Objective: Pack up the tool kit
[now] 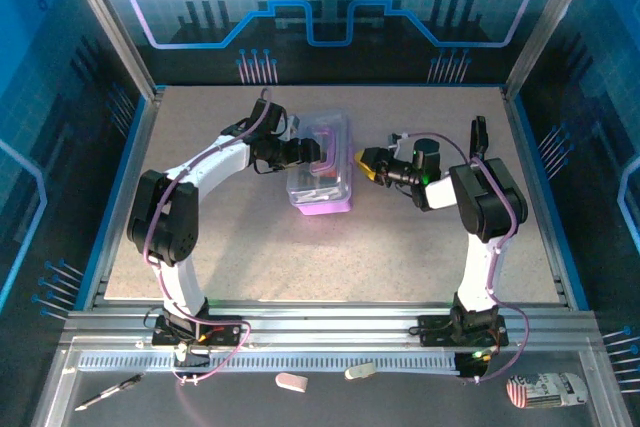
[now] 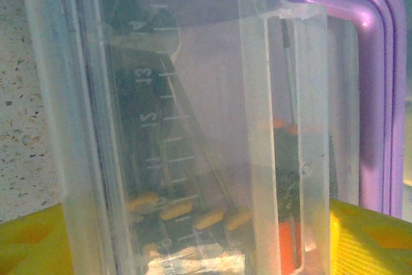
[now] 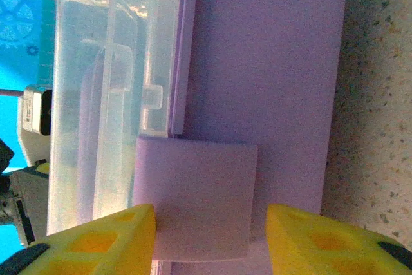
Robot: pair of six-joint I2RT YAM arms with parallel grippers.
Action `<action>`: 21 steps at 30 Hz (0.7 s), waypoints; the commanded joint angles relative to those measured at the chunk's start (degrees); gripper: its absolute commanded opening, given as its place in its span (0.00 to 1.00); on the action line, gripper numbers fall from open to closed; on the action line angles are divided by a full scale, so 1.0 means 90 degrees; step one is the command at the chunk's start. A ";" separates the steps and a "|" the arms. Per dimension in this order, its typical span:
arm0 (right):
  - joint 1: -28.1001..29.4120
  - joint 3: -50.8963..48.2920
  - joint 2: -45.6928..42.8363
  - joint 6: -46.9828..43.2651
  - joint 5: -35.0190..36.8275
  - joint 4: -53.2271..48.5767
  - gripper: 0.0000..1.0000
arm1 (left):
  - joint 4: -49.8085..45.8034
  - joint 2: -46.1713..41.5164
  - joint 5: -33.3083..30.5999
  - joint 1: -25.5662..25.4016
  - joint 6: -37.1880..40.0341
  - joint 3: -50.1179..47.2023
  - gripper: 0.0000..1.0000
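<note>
The tool kit case [image 1: 321,165] sits closed in the middle of the table, clear lid over purple base. Its lid [image 2: 193,94] is very close in the left wrist view, with the purple handle [image 2: 376,62] at the right. Screwdrivers [image 2: 193,214] with yellow and orange handles show blurred through the lid. My left gripper [image 1: 300,153] is at the case's left side, its yellow fingertips [image 2: 32,243] wide apart on either side of the lid. My right gripper [image 1: 370,164] is at the case's right side, open, its fingertips [image 3: 96,243] straddling the purple latch flap [image 3: 196,191].
Metal frame posts and blue walls close in the table [image 1: 250,247] on three sides. A pen [image 1: 110,392], an eraser [image 1: 291,381] and other small items lie on the front ledge below the arm bases.
</note>
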 commanded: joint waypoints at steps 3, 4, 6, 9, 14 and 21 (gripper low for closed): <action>0.0171 0.0203 -0.0203 -0.0505 0.0097 -0.0596 0.48 | -0.1063 0.0521 -0.0045 -0.0073 0.0278 -0.0319 0.75; 0.0163 0.0201 -0.0219 -0.0460 0.0086 -0.0511 0.48 | -0.1062 0.0527 -0.0044 -0.0073 0.0275 -0.0315 0.75; 0.0166 0.0230 -0.0221 -0.0353 0.0037 -0.0382 0.49 | -0.1062 0.0537 -0.0043 -0.0073 0.0287 -0.0322 0.75; 0.0167 0.0237 -0.0096 -0.0100 -0.0069 -0.0054 0.53 | -0.1054 0.0527 -0.0008 -0.0071 0.0290 -0.0317 0.75; 0.0187 0.0234 0.0370 0.0673 -0.0207 0.1057 0.62 | -0.0852 0.0442 0.0283 -0.0008 0.0227 -0.0434 0.75; 0.0282 0.0236 0.0529 0.0956 -0.0280 0.1478 0.63 | -0.0857 0.0445 0.0270 0.0007 0.0214 -0.0424 0.74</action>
